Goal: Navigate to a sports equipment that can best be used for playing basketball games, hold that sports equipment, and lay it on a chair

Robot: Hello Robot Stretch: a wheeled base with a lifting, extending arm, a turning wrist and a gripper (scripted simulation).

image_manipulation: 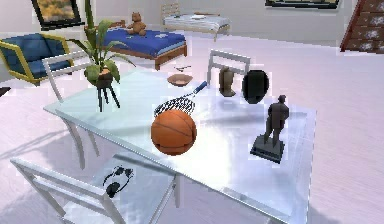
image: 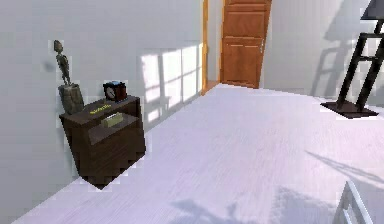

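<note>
An orange basketball (image_manipulation: 173, 131) rests on the glass table (image_manipulation: 240, 160) near its front edge in the arm side view. A white chair (image_manipulation: 85, 192) stands at the table's near left corner, with a small black and white object (image_manipulation: 118, 181) on its seat. Another white chair (image_manipulation: 229, 66) is at the table's far side, and a third (image_manipulation: 62, 73) at its left end.
On the table are a potted plant (image_manipulation: 101, 62), a racket (image_manipulation: 181, 100), a brown boot (image_manipulation: 228, 82), a black oval object (image_manipulation: 256, 87) and a dark statue (image_manipulation: 273, 128). Behind are a blue armchair (image_manipulation: 33, 52) and bed (image_manipulation: 150, 42). Ahead, a dark cabinet (image: 103, 145), wooden door (image: 245, 42), black stand (image: 358, 70).
</note>
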